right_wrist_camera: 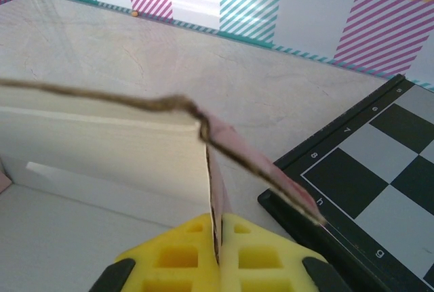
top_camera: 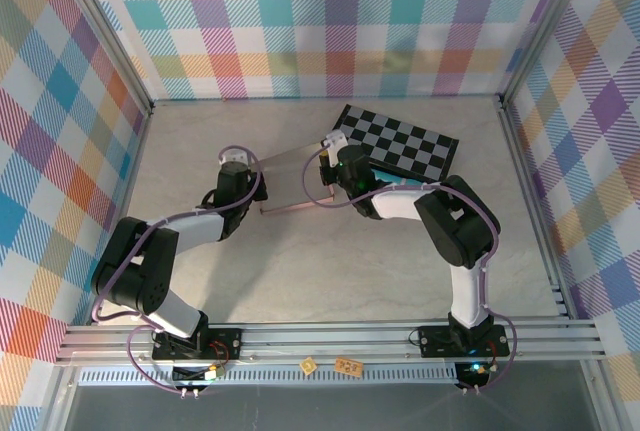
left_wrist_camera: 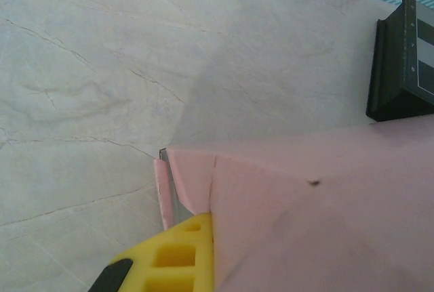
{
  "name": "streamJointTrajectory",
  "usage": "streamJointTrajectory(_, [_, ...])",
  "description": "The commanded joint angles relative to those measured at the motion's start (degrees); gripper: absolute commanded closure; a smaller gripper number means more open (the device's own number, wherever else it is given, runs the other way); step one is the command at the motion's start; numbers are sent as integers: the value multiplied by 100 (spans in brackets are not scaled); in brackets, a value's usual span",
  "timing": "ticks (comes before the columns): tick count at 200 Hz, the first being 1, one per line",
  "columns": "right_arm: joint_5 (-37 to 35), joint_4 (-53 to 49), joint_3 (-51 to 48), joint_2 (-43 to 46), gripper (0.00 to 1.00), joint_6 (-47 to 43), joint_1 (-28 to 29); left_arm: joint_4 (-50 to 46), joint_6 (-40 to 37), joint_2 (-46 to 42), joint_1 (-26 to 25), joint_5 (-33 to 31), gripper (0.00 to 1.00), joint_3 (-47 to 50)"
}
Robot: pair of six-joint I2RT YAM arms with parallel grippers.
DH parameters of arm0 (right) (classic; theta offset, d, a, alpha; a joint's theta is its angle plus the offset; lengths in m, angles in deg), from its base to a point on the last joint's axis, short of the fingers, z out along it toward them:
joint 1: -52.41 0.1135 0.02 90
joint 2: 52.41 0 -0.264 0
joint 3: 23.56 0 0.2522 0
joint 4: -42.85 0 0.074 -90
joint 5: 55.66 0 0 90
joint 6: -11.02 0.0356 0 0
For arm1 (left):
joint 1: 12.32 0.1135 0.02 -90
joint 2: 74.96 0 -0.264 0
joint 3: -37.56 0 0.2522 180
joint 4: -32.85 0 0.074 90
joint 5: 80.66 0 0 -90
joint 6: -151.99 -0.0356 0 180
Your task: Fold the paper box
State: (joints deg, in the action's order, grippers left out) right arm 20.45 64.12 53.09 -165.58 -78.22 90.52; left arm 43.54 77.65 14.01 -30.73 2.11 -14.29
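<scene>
The paper box (top_camera: 293,179) is a dusty-pink carton, partly formed, standing on the table between my two grippers. At its left edge my left gripper (top_camera: 262,191) is shut on the box. In the left wrist view one yellow finger (left_wrist_camera: 173,258) presses against the pink wall (left_wrist_camera: 305,204), which hides the other finger. My right gripper (top_camera: 328,176) holds the box's right side. In the right wrist view its two yellow pads (right_wrist_camera: 176,258) are shut on a thin pink wall edge (right_wrist_camera: 218,197), with the cream inside face (right_wrist_camera: 102,150) to the left.
A black-and-grey checkered board (top_camera: 400,146) lies just right of and behind the box, its black rim (right_wrist_camera: 305,221) close to my right gripper. Aluminium frame rails and plaid walls (top_camera: 320,11) ring the pale marble table (top_camera: 330,271).
</scene>
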Motion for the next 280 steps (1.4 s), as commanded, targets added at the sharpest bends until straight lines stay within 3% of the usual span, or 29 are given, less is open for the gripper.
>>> streamJointTrajectory(1, [212,-283,-78,93,90,132,171,-310,53,15,-195,205,100,238])
streamJointTrajectory(35, [253,-787,30,358,85,446,171,-540,-62,61,-250,96,100,267])
streamJointTrajectory(101, [970,-2194,4,1389,54,1794,170,-923,-195,147,-338,36,100,16])
streamJointTrajectory(144, [1528,-3108,-248,2432,38,2843,175,-983,-186,171,-356,28,100,-43])
streamJointTrajectory(178, [1659,-3818,147,2835,33,3083,162,-1109,-193,235,-397,62,100,-156])
streamJointTrajectory(211, [1487,-4722,1041,2729,32,3261,36,-1335,-199,317,-465,72,100,-335])
streamJointTrajectory(244, [1822,-6094,1931,2054,44,4232,-439,-1639,-116,419,-561,99,100,-495])
streamJointTrajectory(280, [2445,-6697,1943,1757,53,5024,-794,-2549,533,-211,-720,-6,69,-596])
